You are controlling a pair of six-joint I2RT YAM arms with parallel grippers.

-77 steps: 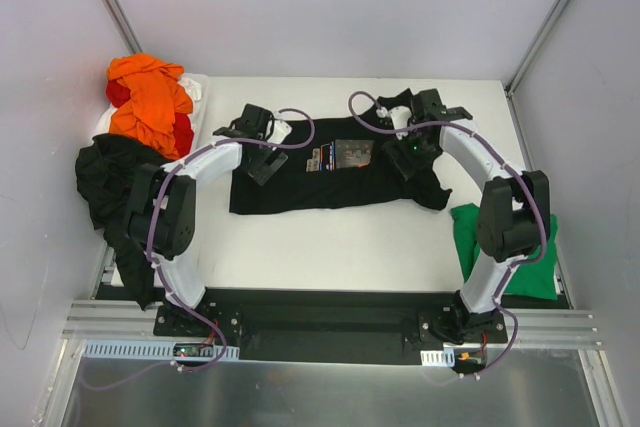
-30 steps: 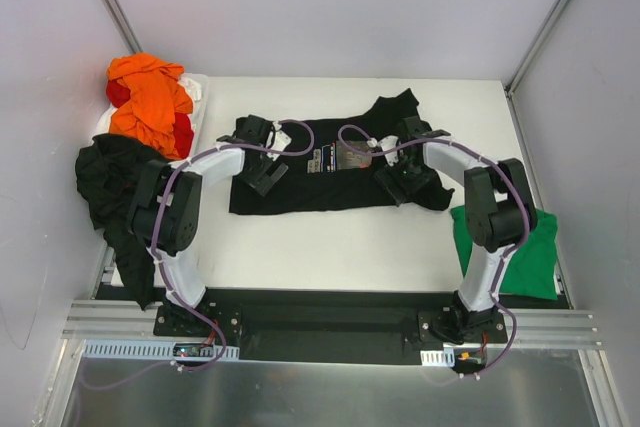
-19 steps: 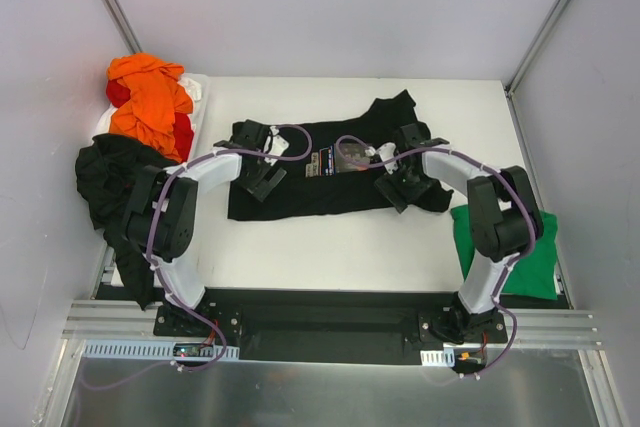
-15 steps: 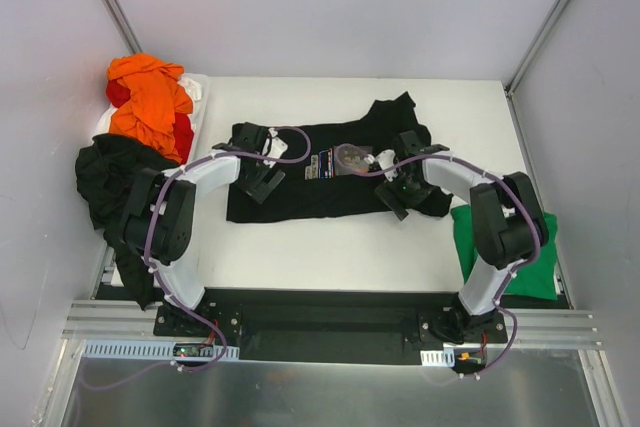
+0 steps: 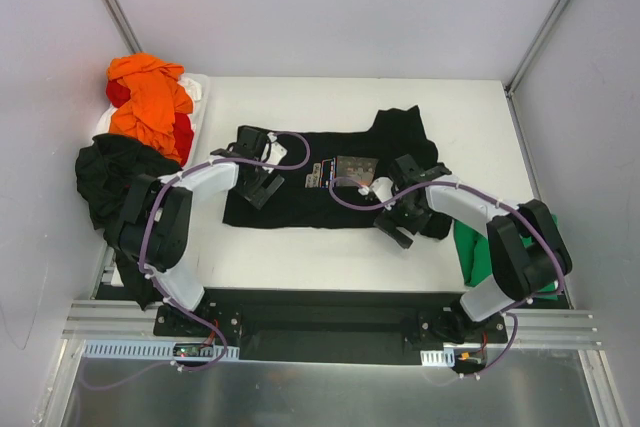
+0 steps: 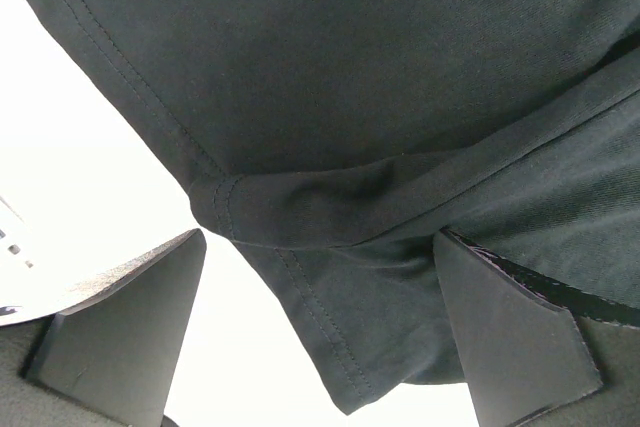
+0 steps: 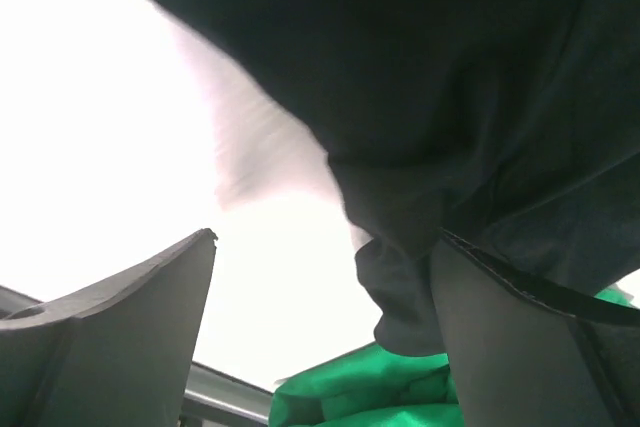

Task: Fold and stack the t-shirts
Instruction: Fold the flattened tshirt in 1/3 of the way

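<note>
Left claw [image 6: 320, 247]: spread wide; I see it over the black cloth t-shirt [image 5: 300, 202] hem.
Right claw [image 7: 325, 237]: spread, at same shirt's edge.

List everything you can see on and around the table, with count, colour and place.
printed t-shirt: 1, black, spread mid-table
green t-shirt: 1, bright green, right edge
orange t-shirt: 1, orange, top of the far-left pile
red t-shirt: 1, red, under the orange one
crumpled t-shirt: 1, black, left edge
table: 1, white
left tool: 1, black, open, over printed t-shirt's left end
right tool: 1, black, open, at its near right corner
</note>
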